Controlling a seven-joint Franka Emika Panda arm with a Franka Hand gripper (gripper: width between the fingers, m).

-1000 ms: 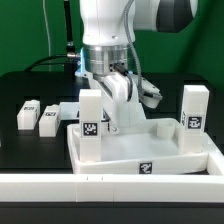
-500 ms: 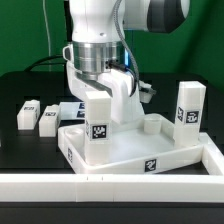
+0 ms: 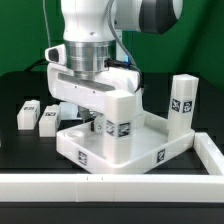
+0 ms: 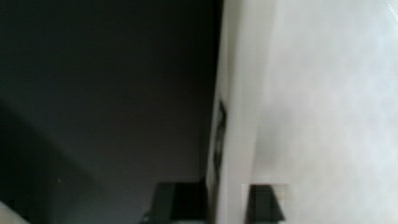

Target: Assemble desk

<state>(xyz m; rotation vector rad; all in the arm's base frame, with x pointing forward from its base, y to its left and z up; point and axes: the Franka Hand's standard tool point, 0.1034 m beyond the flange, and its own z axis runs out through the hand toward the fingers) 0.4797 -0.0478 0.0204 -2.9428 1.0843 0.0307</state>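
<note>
The white desk top (image 3: 140,150) lies tray-like on the black table, turned at an angle. Two tagged legs stand upright in its corner sockets, one at the front (image 3: 118,118) and one at the exterior view's right (image 3: 181,104). My gripper (image 3: 99,121) reaches down just behind the front leg, its fingertips partly in view at the rim, just left of that leg. In the wrist view the gripper (image 4: 222,205) is shut on the desk top's thin white rim (image 4: 228,120), with a dark finger (image 4: 180,203) on either side.
Two loose tagged legs (image 3: 27,114) (image 3: 48,120) lie on the black table at the exterior view's left. The long white border wall (image 3: 110,185) runs along the front and up the exterior view's right side (image 3: 211,150), close to the desk top's corner.
The hand has shifted toward the exterior view's left and turned, and the desk top has swung round with it. The front leg now stands further right in the view.
</note>
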